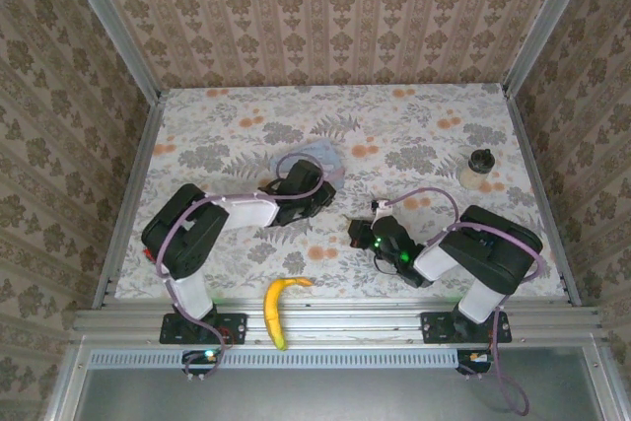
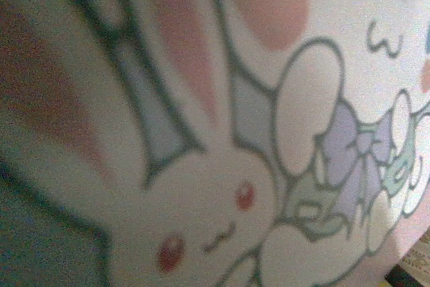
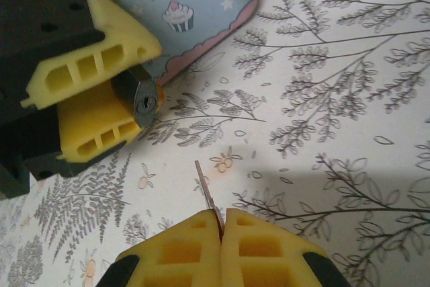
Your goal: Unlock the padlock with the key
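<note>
The padlock (image 3: 143, 103) is a small dark metal block, its keyhole face turned toward the right wrist camera. My left gripper (image 1: 328, 198) is shut on it, with its yellow fingers (image 3: 101, 65) above and below the lock. The key (image 3: 205, 188) is a thin metal blade sticking up out of my right gripper (image 3: 222, 217), which is shut on it at the bottom of the right wrist view. The key tip sits a short way below and right of the keyhole, apart from it. From above, my right gripper (image 1: 358, 234) lies just right of the left one.
A pale blue cartoon tin (image 3: 195, 11) lies right behind the left gripper; it appears from above (image 1: 317, 157), and its bunny print (image 2: 222, 199) sits close against the left wrist camera. A dark knobbed jar (image 1: 480, 167) stands at the right. A banana (image 1: 280, 307) lies at the near edge.
</note>
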Available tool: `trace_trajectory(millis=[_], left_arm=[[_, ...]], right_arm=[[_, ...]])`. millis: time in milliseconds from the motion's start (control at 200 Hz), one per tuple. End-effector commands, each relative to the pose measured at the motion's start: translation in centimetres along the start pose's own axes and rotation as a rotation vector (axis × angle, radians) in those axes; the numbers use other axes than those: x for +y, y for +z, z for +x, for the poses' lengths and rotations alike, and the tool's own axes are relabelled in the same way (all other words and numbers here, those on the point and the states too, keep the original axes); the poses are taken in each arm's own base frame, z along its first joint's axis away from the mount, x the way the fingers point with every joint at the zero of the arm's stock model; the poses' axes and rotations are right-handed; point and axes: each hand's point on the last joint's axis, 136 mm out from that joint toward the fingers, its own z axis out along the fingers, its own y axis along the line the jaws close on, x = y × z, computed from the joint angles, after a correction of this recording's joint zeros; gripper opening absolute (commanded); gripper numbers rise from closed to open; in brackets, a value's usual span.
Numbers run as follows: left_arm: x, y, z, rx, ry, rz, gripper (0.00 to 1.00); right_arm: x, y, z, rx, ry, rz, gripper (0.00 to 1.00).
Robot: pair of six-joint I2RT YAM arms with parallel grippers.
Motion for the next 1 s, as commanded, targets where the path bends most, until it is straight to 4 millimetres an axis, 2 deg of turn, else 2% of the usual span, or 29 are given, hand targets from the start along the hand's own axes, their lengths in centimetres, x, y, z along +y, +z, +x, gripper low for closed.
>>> trace_trajectory(millis=[0, 470, 995], left_arm=[[-0.52, 1.22, 2.23, 0.110, -0.054, 0.005, 0.00], [-0.98, 1.09, 2.36, 0.132, -0.025, 0.007, 0.00], [-1.03, 1.24, 2.28, 0.132, -0.024, 0.009, 0.00]], right_arm=[[-0.36, -0.46, -0.31, -0.014, 0.024, -0.006, 0.00], [0.37, 0.14, -0.53, -0.002, 0.019, -0.022, 0.00], [0.08, 0.03, -0.43, -0.005, 0.029, -0.017, 0.00]])
